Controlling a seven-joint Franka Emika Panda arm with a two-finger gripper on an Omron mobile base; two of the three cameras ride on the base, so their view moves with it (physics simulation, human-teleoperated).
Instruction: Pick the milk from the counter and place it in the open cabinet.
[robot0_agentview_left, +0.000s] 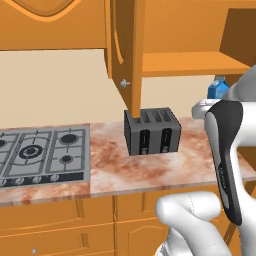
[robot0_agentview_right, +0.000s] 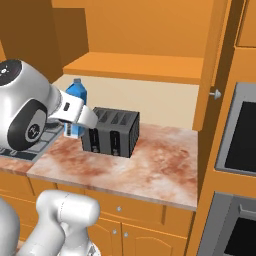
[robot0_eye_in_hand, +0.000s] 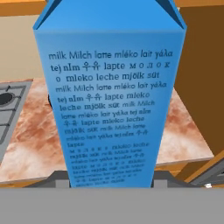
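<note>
Pick looks done: the gripper (robot0_eye_in_hand: 109, 183) is clenching the milk (robot0_eye_in_hand: 109, 100), carton filling the centre of the hand view with a dark finger tip showing at each lower side of it. In the left base view the milk (robot0_agentview_left: 218, 89) is sitting at the right edge, peeking over the white arm, level with the underside of the cabinet shelf; in the right base view it (robot0_agentview_right: 76, 96) is at left centre, partly behind the hand, just beside the toaster (robot0_agentview_right: 111, 132). Judging by that, it is off the counter (robot0_agentview_right: 150, 160) or barely so, but I'm not seeing its base, so can't confirm lift. Still to do: raise it and set it on the shelf of the open cabinet (robot0_agentview_right: 135, 65), which is lying in the upper middle of that view with nothing on the part I can see. The door (robot0_agentview_left: 127, 55) is hanging open in the upper centre of the left view, blocking part of the cabinet interior. The arm is covering the fingers in both base views.
</note>
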